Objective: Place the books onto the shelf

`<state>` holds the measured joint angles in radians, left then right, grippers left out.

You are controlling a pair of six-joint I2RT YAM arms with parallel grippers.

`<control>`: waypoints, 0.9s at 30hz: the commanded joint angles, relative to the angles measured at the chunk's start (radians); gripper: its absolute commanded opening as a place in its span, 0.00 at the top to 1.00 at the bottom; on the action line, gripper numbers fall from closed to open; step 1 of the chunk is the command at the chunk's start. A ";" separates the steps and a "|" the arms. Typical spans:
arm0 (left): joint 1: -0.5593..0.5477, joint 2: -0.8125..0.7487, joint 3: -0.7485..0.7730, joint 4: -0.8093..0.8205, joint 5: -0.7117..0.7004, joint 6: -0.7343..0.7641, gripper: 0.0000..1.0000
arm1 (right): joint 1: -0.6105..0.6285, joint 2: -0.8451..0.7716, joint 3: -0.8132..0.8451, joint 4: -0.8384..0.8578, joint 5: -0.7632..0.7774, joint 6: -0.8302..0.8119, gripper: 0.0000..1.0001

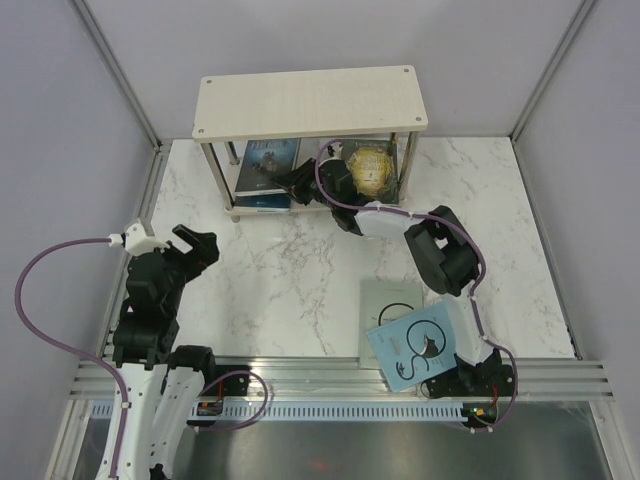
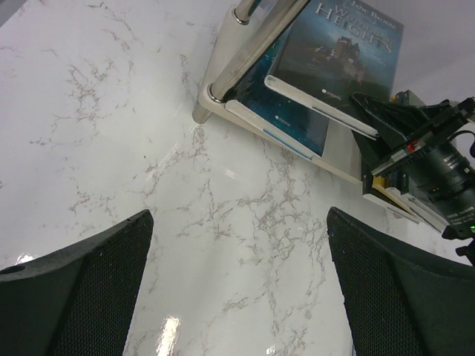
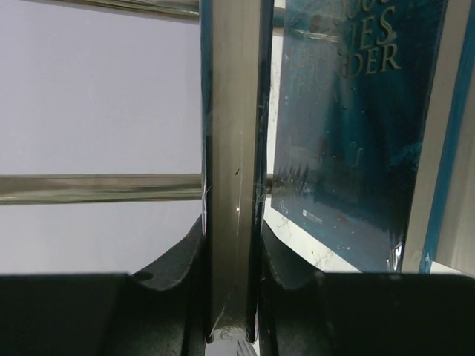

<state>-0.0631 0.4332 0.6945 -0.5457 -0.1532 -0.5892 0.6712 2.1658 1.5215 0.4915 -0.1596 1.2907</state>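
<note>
The shelf (image 1: 310, 100) stands at the back of the table. Its lower board carries a dark blue book (image 1: 268, 158) on a teal book (image 1: 262, 201), and a dark green book (image 1: 372, 170) on the right. My right gripper (image 1: 298, 180) reaches in under the top board. It is shut on the dark blue book (image 3: 356, 133), seen edge-on. A grey book (image 1: 390, 300) and a pale blue cat book (image 1: 412, 345) lie by the right arm's base. My left gripper (image 2: 241, 282) hangs open over bare marble, left of the shelf.
A silver shelf leg (image 2: 245, 44) and the lower board's corner (image 2: 215, 104) are just ahead of the left gripper. The right arm's purple cable (image 1: 335, 195) loops in front of the shelf. Grey walls close in the table's sides and back.
</note>
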 commanded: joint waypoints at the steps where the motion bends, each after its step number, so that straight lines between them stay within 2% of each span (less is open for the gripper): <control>1: 0.003 0.004 0.022 0.018 0.010 0.045 0.00 | 0.025 0.023 0.092 0.160 -0.003 0.042 1.00; 7: 0.005 0.002 0.020 0.020 0.015 0.045 0.00 | 0.033 0.051 0.132 0.099 0.009 0.050 1.00; 8: 0.005 0.006 0.022 0.018 0.020 0.046 0.00 | 0.033 0.057 0.143 0.066 0.006 0.047 0.96; 10: 0.005 0.004 0.020 0.020 0.021 0.046 0.00 | 0.033 0.072 0.169 0.045 -0.011 0.047 0.82; 11: 0.005 0.007 0.020 0.020 0.020 0.046 0.00 | 0.033 0.077 0.173 0.029 -0.014 0.048 0.62; 14: 0.005 0.007 0.020 0.020 0.023 0.051 0.00 | 0.033 0.069 0.174 -0.025 -0.017 0.044 0.44; 23: 0.006 0.004 0.019 0.018 0.023 0.051 0.00 | 0.025 0.022 0.215 -0.379 -0.030 -0.030 0.32; 27: 0.008 0.004 0.016 0.016 0.026 0.051 0.01 | 0.025 0.013 0.217 -0.473 -0.034 -0.070 0.32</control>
<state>-0.0620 0.4358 0.6945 -0.5457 -0.1284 -0.5819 0.6964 2.2456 1.6993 0.1276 -0.1780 1.2758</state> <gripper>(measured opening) 0.994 0.680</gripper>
